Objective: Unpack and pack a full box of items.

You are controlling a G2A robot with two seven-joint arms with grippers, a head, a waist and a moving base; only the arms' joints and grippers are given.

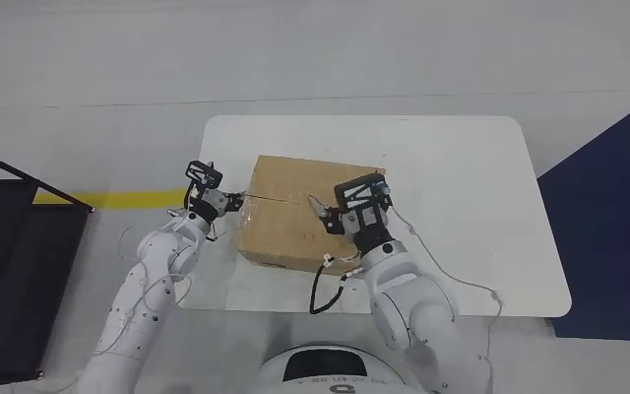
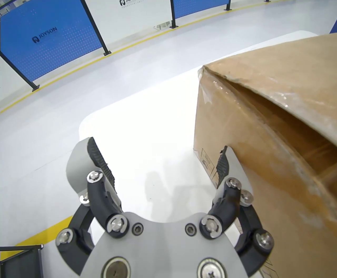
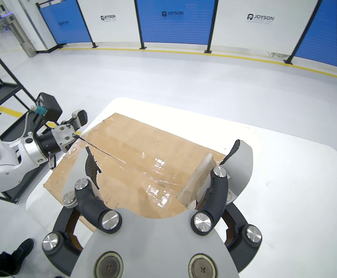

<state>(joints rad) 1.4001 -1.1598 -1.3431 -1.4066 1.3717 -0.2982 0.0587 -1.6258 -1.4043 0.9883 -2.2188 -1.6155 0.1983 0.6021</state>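
Note:
A brown cardboard box (image 1: 295, 212) stands on the left half of the white table (image 1: 463, 197), its top flaps down and shiny tape along the seam. My left gripper (image 2: 158, 158) is open beside the box's (image 2: 263, 126) left end, one finger (image 2: 223, 163) close against the side wall; at that end a top flap stands slightly lifted, leaving a dark gap. My right gripper (image 3: 163, 158) hangs open over the box top (image 3: 131, 150), near a peeled-up strip of tape (image 3: 197, 179). From above, the left gripper (image 1: 204, 177) and the right gripper (image 1: 346, 195) flank the seam.
A black rack (image 1: 30, 276) stands on the floor left of the table. Bare tabletop stretches to the right of the box and behind it. Blue panel fences (image 3: 173, 21) line the room far behind.

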